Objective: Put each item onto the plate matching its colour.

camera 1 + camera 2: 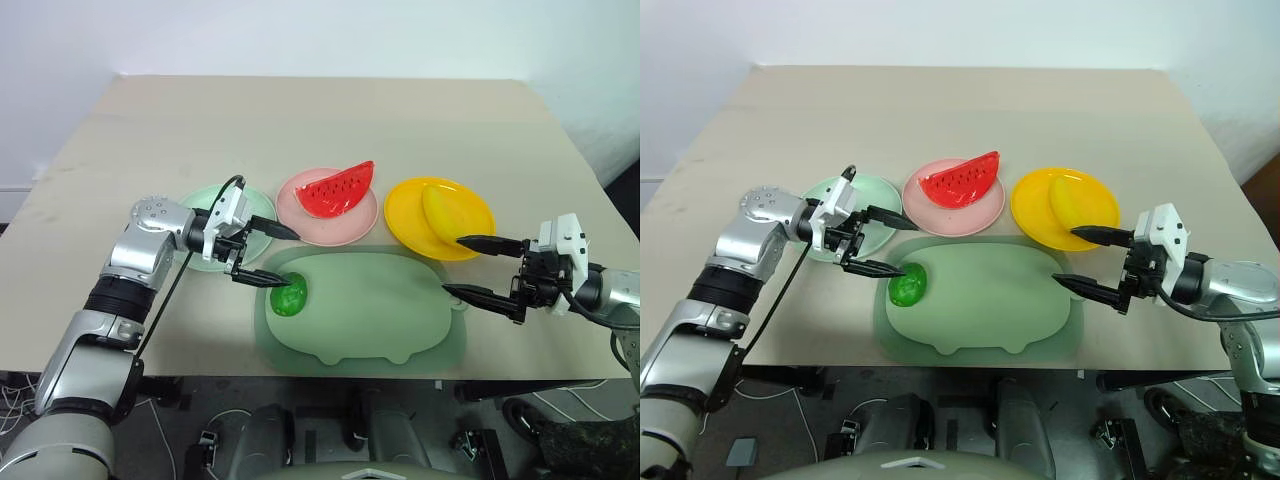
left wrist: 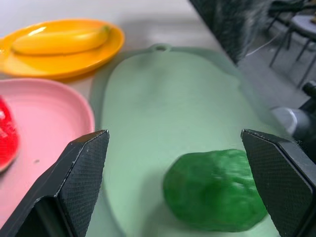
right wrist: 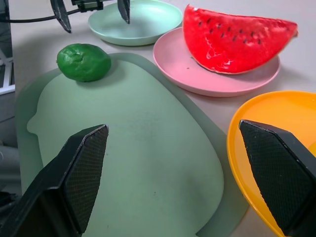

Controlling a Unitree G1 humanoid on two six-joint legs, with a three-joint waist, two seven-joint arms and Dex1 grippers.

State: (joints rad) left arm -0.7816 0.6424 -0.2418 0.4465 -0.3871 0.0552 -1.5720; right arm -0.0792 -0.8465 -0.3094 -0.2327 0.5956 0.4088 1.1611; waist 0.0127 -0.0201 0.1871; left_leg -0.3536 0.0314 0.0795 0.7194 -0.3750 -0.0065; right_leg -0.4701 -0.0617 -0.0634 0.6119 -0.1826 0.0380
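A round green fruit [image 1: 289,297] lies on the left end of the grey-green mat [image 1: 380,310]. My left gripper [image 1: 292,258] hovers just above and behind it, open, with nothing between its fingers. The mint green plate [image 1: 255,205] sits empty behind that gripper. A red watermelon wedge [image 1: 337,190] rests on the pale pink plate [image 1: 350,228]. The yellow banana [image 1: 445,210] lies on the yellow plate [image 1: 405,215]. My right gripper [image 1: 452,265] stands open and empty between the yellow plate's front rim and the mat's right end.
The beige table [image 1: 300,120] stretches back to a white wall. The mat lies close to the table's front edge. Chairs and cables sit on the floor beneath the front edge.
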